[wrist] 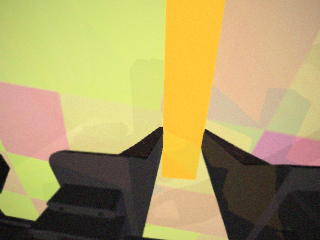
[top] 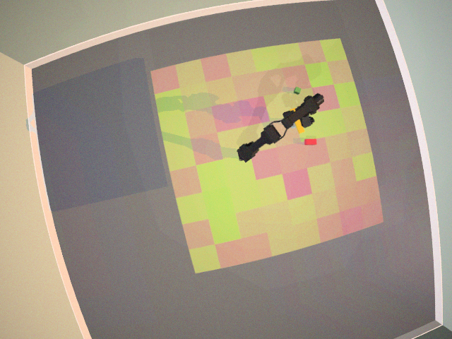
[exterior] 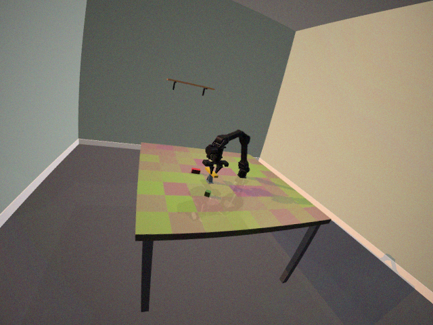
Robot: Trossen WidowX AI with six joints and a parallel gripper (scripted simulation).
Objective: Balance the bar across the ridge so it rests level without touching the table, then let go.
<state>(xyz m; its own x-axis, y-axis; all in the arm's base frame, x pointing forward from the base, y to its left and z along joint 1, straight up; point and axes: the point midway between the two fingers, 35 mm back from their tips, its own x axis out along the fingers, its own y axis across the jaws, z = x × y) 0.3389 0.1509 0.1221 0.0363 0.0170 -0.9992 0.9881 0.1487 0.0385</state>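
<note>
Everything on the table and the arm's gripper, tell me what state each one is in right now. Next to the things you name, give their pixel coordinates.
Yellow bar [top: 299,126] [exterior: 214,174] [wrist: 190,75]: held, raised off the table.
Gripper [exterior: 214,172] [wrist: 181,132]: shut on the yellow bar.
Blue-grey ridge [exterior: 210,179]: standing on the table, under the bar; contact unclear.
Red block [top: 310,141] [exterior: 195,170]: lying on the table, not held.
Green block [top: 297,90] [exterior: 208,193]: on the table, not held.

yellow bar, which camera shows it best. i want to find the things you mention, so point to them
The wrist view: the yellow bar [top: 299,126] [exterior: 212,173] [wrist: 190,75] is large there, its near end between the hand's fingers, though its far end runs out of frame. The top view shows only parts of it, the arm covering its middle. The exterior view shows it small, partly behind the fingers, above the grey-blue ridge [exterior: 210,179].
</note>
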